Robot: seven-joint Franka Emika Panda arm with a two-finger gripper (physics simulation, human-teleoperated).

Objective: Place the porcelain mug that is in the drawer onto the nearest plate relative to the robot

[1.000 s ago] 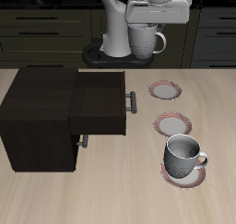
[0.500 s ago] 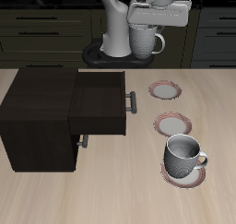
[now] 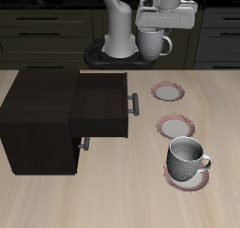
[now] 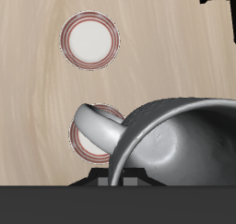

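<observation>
Carried a little farther sideways and slightly lower than half a second ago: hand (image 3: 157,27) clamped on the porcelain mug (image 3: 156,44), held high in the air beyond the table's back edge, handle loop pointing away from the robot's pale body (image 3: 118,30). Same clamp as a second ago, mug hanging just under the hand, nothing dropped or tilted since. In the wrist view, grey glossy mug wall (image 4: 171,135) filling the foreground right against the hand, its loop handle (image 4: 97,126) arching out over the wood below. Well below the hand and forward of it, the nearest plate (image 3: 168,91), white centre with reddish rim, bare; a second plate (image 3: 175,127) farther from the hand, also bare; a third plate (image 3: 187,177) farthest off, mostly covered by the other mug (image 3: 186,158) standing upright on it. Unchanged from the earlier frames: the drawer (image 3: 101,105) pulled out of the dark cabinet (image 3: 37,119), its grey bar handle (image 3: 132,104) facing the plates, well below the hand and off to one side. Underneath, a light wood-grain table (image 3: 216,100), evenly lit. Behind it, dark cupboard fronts (image 3: 47,25) with slim bar handles across the back of the room.
</observation>
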